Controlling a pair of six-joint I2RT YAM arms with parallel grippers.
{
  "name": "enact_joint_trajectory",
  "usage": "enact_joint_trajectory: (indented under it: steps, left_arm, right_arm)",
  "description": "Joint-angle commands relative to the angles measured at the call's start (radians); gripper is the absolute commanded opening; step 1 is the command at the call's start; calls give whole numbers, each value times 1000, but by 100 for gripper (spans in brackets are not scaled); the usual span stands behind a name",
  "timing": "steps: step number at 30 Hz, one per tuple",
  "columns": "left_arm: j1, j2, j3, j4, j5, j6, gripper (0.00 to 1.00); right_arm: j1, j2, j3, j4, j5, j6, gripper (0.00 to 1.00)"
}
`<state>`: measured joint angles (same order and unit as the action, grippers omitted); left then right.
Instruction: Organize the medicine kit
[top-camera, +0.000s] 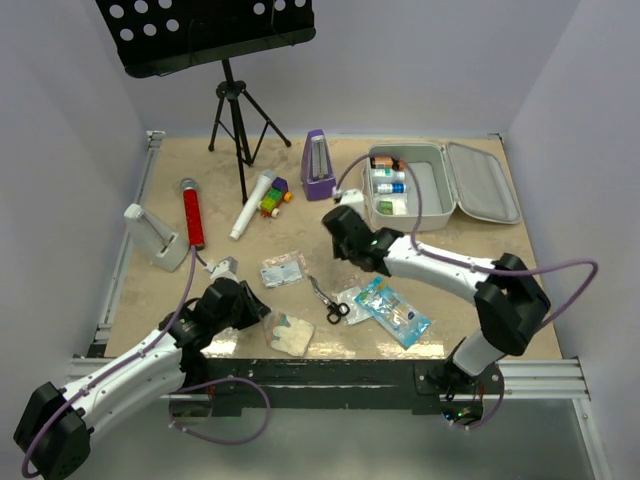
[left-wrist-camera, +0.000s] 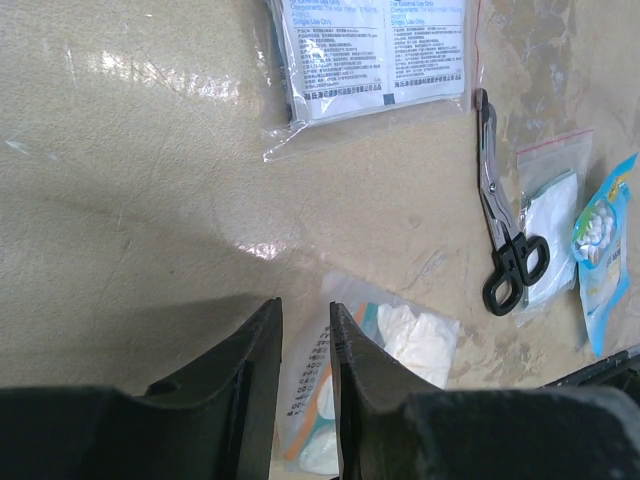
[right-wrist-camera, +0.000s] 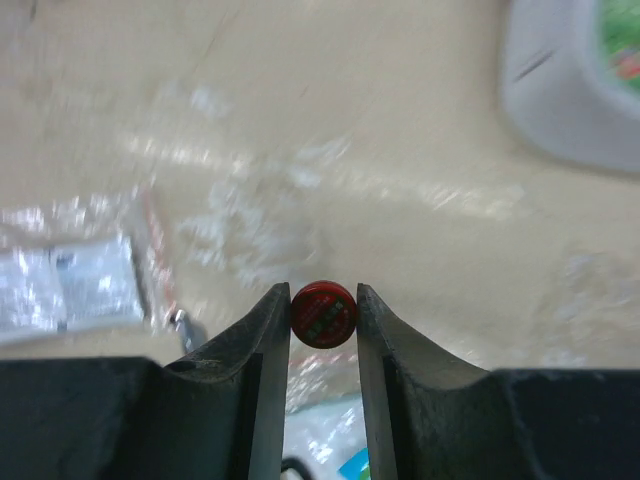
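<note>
The medicine kit (top-camera: 428, 186) lies open at the back right, white lid (top-camera: 484, 181) flat beside it and small bottles along its left side. Its corner (right-wrist-camera: 565, 90) shows blurred in the right wrist view. My right gripper (top-camera: 336, 220) (right-wrist-camera: 323, 300) hangs above the table left of the kit, shut on a small round red tin (right-wrist-camera: 323, 313). Low at the near left, my left gripper (top-camera: 258, 306) (left-wrist-camera: 305, 315) keeps a narrow gap between its fingers. It is just over the edge of a clear bag of white gloves; nothing is pinched.
Black-handled scissors (top-camera: 331, 301) (left-wrist-camera: 505, 235), a blue packet (top-camera: 396, 313) (left-wrist-camera: 605, 250), a small zip bag (left-wrist-camera: 550, 210) and a bag of sachets (top-camera: 282, 270) (left-wrist-camera: 375, 50) lie mid-table. A purple metronome (top-camera: 318, 165), music stand (top-camera: 235, 110), red tube (top-camera: 192, 215) and white holder (top-camera: 155, 238) stand farther back.
</note>
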<state>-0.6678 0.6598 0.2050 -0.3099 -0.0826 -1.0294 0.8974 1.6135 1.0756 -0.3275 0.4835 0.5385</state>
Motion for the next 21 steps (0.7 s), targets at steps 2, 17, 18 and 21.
enact_joint_trajectory:
  steps: [2,17,18,21]
  left_arm:
    - [5,-3,13,18,-8,12,30]
    - [7,18,25,12,-11,26,30]
    - [5,21,28,8,-16,29,30]
    - [5,21,28,2,-23,31,30]
  right_arm:
    - [-237,-107,121,39,75,-118,27]
    - [-505,221,291,163,-39,-115,25]
    - [-503,235,296,163,-45,-112,25]
    - [-503,263,299,169,-60,-109,26]
